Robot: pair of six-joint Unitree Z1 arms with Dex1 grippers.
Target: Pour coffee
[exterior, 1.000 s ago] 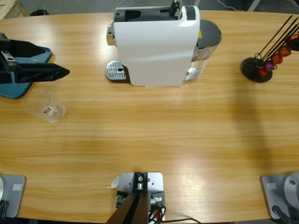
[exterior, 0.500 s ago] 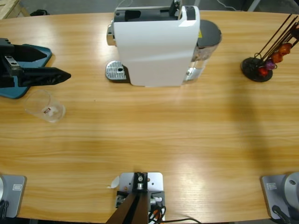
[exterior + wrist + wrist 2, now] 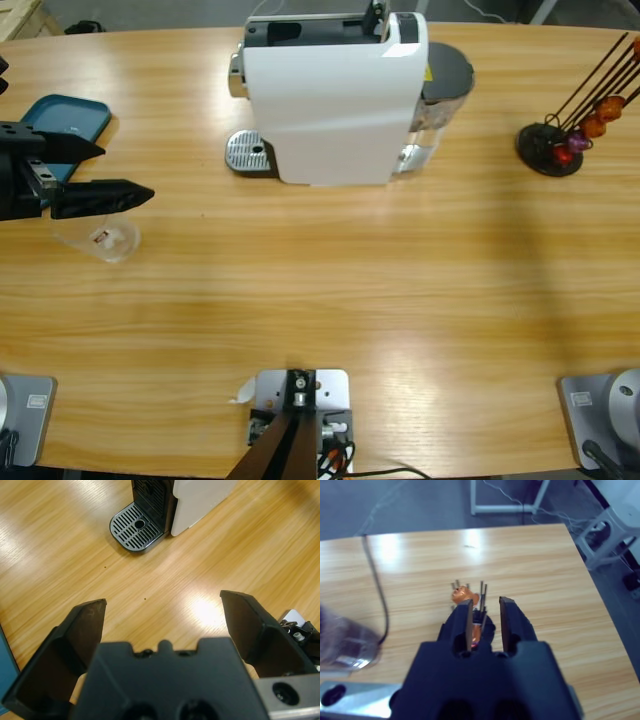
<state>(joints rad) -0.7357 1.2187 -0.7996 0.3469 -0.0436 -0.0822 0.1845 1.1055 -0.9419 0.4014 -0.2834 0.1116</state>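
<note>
A small clear tumbler [image 3: 110, 238] lies tilted on the wood at the far left in the high view; no coffee shows in it or anywhere else. My left gripper [image 3: 126, 172] comes in from the left edge with its jaws open, and the lower one crosses the tumbler's upper rim. The left wrist view looks past the open left gripper [image 3: 164, 602] at bare wood and the drip grate [image 3: 137, 525]; the tumbler is hidden there. The white coffee machine [image 3: 335, 95] stands at the back middle. My right gripper [image 3: 485, 602] is slightly open, holds nothing and points at the capsule stand [image 3: 467, 597].
A blue tray [image 3: 65, 115] lies at the far left, behind the left gripper. A black capsule stand [image 3: 555, 145] with orange and purple capsules stands at the back right. The machine's drip grate [image 3: 250, 152] juts out to its left. In the right wrist view a black cable [image 3: 377, 595] crosses the table.
The left gripper has moved toward the table's front and opened its jaws; its lower jaw now lies over the tumbler. The tumbler and the machine have not moved.
</note>
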